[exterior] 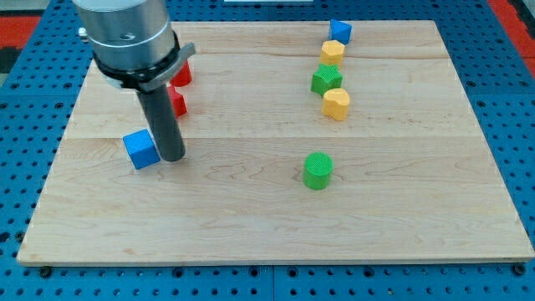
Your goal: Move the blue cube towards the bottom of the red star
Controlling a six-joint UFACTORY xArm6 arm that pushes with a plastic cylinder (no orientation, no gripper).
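The blue cube (141, 149) lies on the wooden board at the view's left. My tip (172, 156) rests on the board just to the right of the cube, touching or nearly touching its right side. A red block (176, 103) sits just above the tip, mostly hidden behind the rod; its shape cannot be made out. A second red block (182, 73) lies higher up, partly hidden by the arm's body.
At the view's upper right stand a second blue block (340, 32), a yellow block (333, 52), a green star-like block (327, 80) and a yellow heart-like block (336, 104) in a column. A green cylinder (318, 170) stands near the middle.
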